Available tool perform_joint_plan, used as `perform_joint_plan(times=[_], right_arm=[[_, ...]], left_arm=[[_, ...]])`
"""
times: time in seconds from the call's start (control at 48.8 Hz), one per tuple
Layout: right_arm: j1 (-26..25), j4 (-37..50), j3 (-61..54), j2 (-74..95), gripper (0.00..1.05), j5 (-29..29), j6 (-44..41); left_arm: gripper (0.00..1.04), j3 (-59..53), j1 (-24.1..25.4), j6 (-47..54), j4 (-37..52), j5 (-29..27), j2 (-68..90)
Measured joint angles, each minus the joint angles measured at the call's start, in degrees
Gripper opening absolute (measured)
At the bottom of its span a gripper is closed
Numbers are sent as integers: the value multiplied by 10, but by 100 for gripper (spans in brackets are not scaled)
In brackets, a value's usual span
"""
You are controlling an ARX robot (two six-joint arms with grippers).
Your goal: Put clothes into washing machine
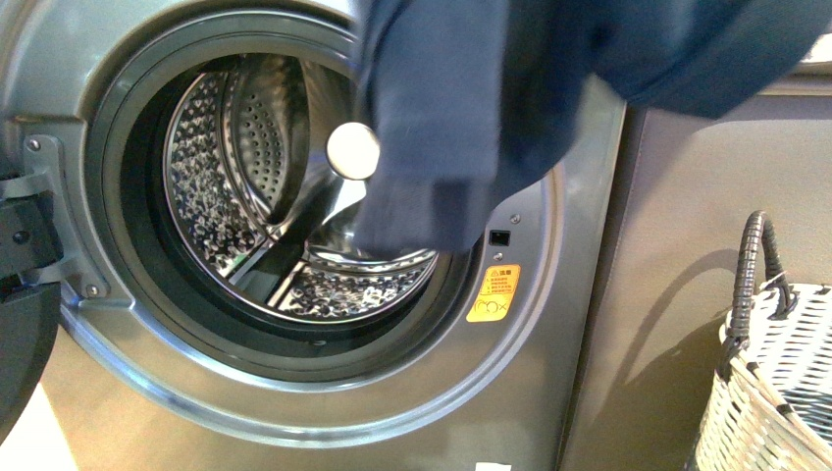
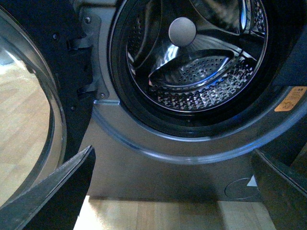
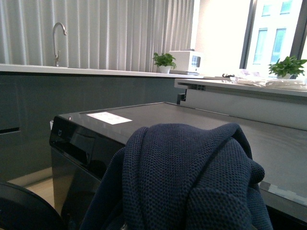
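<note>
The clothes [image 1: 471, 108], a dark navy knit garment, hang down from the top of the front view across the upper right of the washing machine's [image 1: 549, 392] round porthole. The shiny perforated drum [image 1: 226, 167] is open and holds nothing that I can see. My right gripper is shut on the clothes [image 3: 192, 182], which bunch over its jaws and hide them, level with the machine's top. My left gripper [image 2: 172, 191] is open and empty, low in front of the machine below the porthole [image 2: 192, 62]. Its dark fingers [image 2: 57, 191] stand wide apart.
The machine's door [image 1: 20, 334] hangs open at the left. A grey-brown cabinet [image 1: 667, 245] stands right of the machine, with a white woven basket [image 1: 785, 383] in front of it. Wooden floor [image 2: 158, 215] lies below. A counter with a tap [image 3: 58, 38] runs behind.
</note>
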Motion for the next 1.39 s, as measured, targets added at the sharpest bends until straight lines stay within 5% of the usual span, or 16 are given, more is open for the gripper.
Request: perform_joint_plan(times=[0.349,0.595,1.128,1.251,1.395], right_arm=[[4,15,-7,6,6,-78,36],[44,68,-6,89,6,-46,36],[43,68,-7,82,6,-43,36],[43,68,-7,82,6,-44,36],[43,68,-7,82,6,-44,36]], left_arm=[[98,0,0,0,0,0,0],[98,0,0,0,0,0,0],[98,0,0,0,0,1,0],[98,17,103,-181,153,167,76],[98,131,165,-221,263,255,250]])
